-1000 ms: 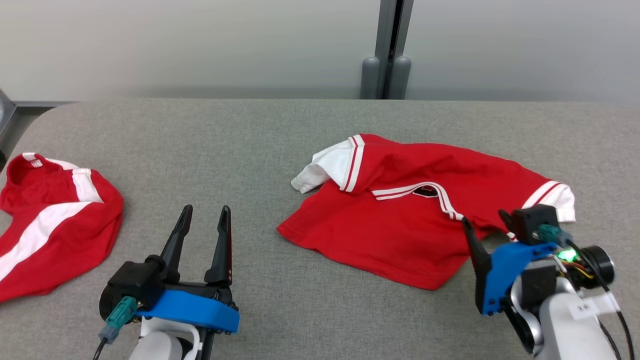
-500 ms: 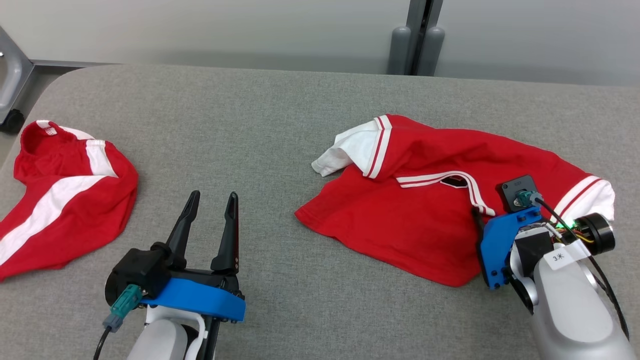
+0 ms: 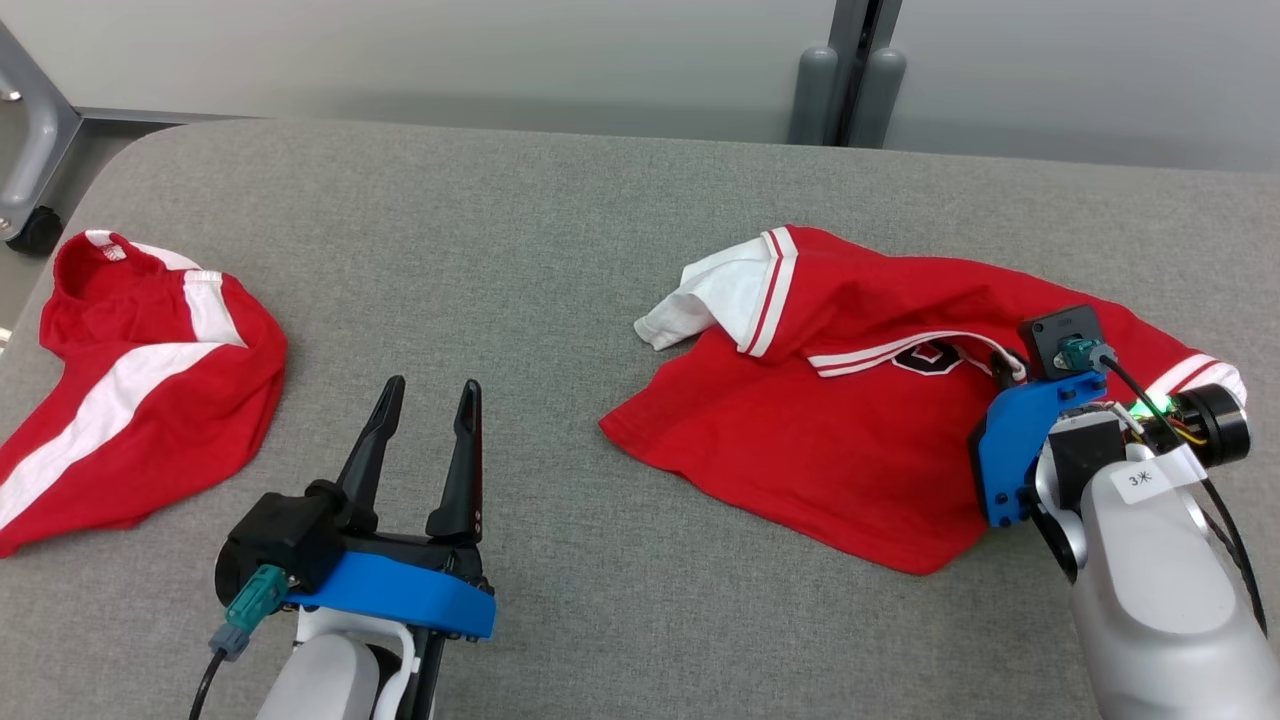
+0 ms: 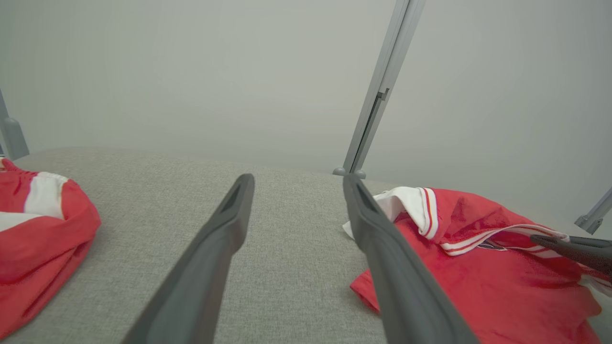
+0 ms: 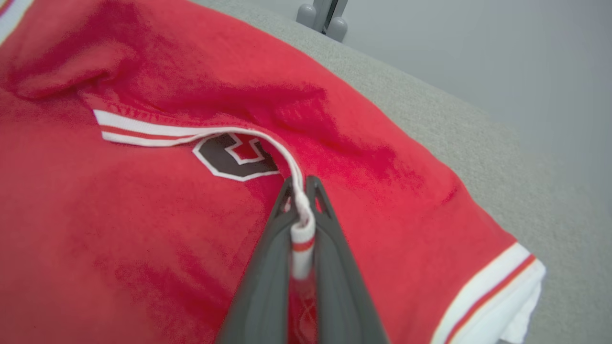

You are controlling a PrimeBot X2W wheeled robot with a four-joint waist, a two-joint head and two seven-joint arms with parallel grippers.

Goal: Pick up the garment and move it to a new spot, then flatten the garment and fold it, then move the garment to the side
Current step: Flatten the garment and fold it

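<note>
Garment (image 3: 850, 440), a red knit shirt with white striped trim, lies spread on the grey felt-like surface (image 3: 560, 250), directly under and ahead of the right gripper (image 5: 300, 186). That gripper is clamped on it: its 2 dark fingers pinch the white ribbed collar band (image 5: 191, 131) where the band curves down beside the dark crest (image 5: 234, 155). Most of the cloth sits to this gripper's left and beyond its tips, while 1 white-cuffed sleeve (image 5: 502, 296) trails off to its right. The shirt's long axis, sleeve to sleeve, runs crosswise to the fingers, so a lift from this pinch will likely let both ends droop. The left gripper (image 3: 432, 388) hovers with its jaws spread and nothing between them, well apart from the shirt, which lies off to its right; the right arm is plainly the nearer. Another red garment (image 3: 130, 400) lies crumpled off to the left gripper's left. The fabric looks soft, thin and limp, creased around the collar.
</note>
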